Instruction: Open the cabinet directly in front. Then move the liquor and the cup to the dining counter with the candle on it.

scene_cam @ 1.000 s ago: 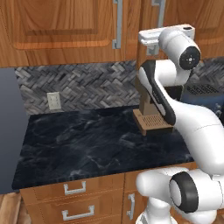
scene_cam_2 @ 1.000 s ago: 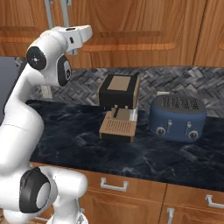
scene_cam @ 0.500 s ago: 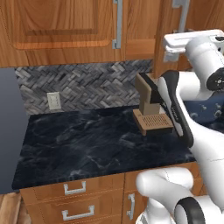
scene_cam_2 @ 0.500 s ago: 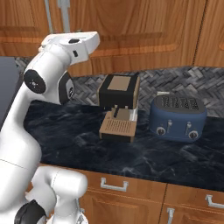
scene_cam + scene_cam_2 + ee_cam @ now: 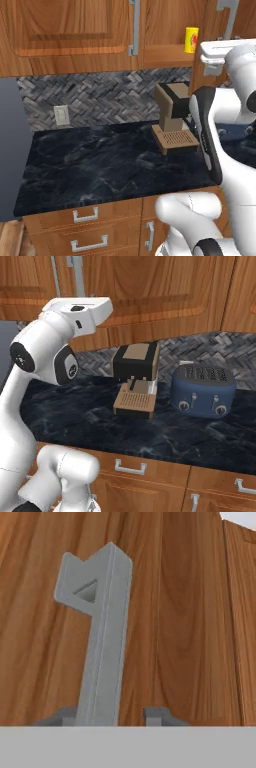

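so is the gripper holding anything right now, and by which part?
Cannot tell. The gripper has a fingertip on each side of the cabinet door's silver bar handle, low on the bar, but whether the tips clamp it isn't clear.

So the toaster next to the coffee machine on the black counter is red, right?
Not quite. The toaster is dark blue, not red, as the right base view shows. It does sit next to the coffee machine on the black counter.
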You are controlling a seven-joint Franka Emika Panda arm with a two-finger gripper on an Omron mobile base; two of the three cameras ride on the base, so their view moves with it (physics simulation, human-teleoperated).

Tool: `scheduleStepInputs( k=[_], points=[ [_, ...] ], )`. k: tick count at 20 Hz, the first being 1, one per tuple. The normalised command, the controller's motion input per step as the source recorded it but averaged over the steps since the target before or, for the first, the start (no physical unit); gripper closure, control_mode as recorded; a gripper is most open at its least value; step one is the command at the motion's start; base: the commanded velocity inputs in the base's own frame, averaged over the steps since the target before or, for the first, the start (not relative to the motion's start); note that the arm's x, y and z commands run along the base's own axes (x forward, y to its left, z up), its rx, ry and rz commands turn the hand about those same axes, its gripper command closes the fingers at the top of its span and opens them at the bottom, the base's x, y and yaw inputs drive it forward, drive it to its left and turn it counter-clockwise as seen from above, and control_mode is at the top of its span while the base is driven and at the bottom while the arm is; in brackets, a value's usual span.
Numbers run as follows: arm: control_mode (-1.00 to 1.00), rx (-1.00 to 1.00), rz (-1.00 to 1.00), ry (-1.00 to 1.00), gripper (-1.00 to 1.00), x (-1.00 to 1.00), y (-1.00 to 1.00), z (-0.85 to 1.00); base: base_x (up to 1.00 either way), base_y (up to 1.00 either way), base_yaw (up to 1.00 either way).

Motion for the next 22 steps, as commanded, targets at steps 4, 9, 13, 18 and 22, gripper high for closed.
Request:
scheduleStepInputs(
  k=[4, 9, 13, 18, 22],
  points=[
    [-1.00, 0.00, 0.00, -0.24, -1.00, -1.00, 0.04, -0.05, 0.00, 0.00, 0.00],
    [-1.00, 0.00, 0.00, -0.21, -1.00, -1.00, 0.19, 0.00, 0.00, 0.00, 0.00],
    [-1.00, -0.02, -0.02, -0.04, -1.00, -0.82, 0.60, 0.00, 0.00, 0.00, 0.00],
    [-1.00, -0.09, -0.11, 0.12, -1.00, -0.13, 0.86, -0.16, 0.00, 0.00, 0.00],
    [-1.00, -0.12, -0.16, 0.36, -1.00, 0.08, 0.88, -0.21, 0.00, 0.00, 0.00]
  ],
)
